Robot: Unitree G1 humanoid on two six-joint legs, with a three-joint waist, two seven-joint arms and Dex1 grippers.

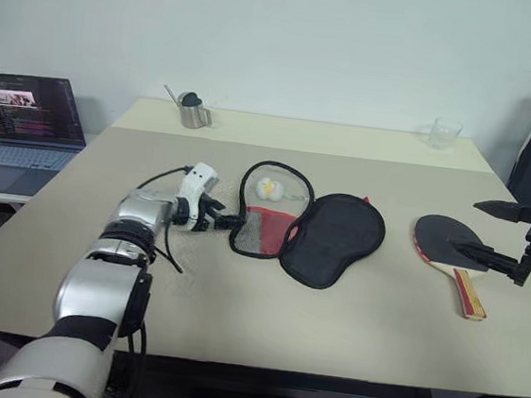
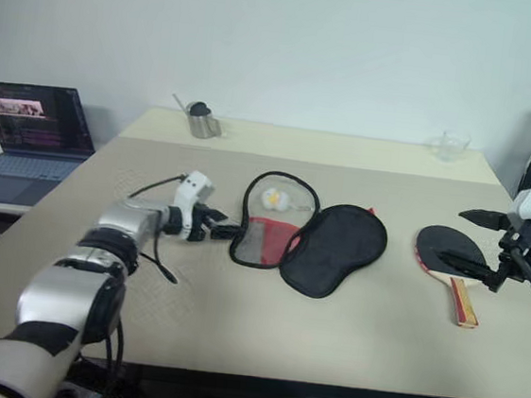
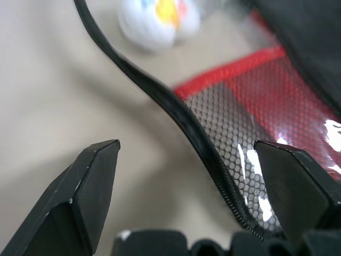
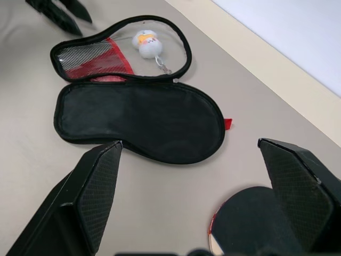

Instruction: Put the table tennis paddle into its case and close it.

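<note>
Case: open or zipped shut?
Open: the case lies spread in two halves on the table, paddle outside it.

Black case (image 1: 311,234) (red mesh panel inside); black-faced paddle (image 1: 450,247), red-striped wooden handle

A soft black and red paddle-shaped case (image 1: 308,232) is lying unzipped and spread flat in the centre of the frame, its mesh half to the left. A table tennis paddle (image 1: 448,249) is resting black face up at centre right, wooden handle pointing toward the lower right.
</note>
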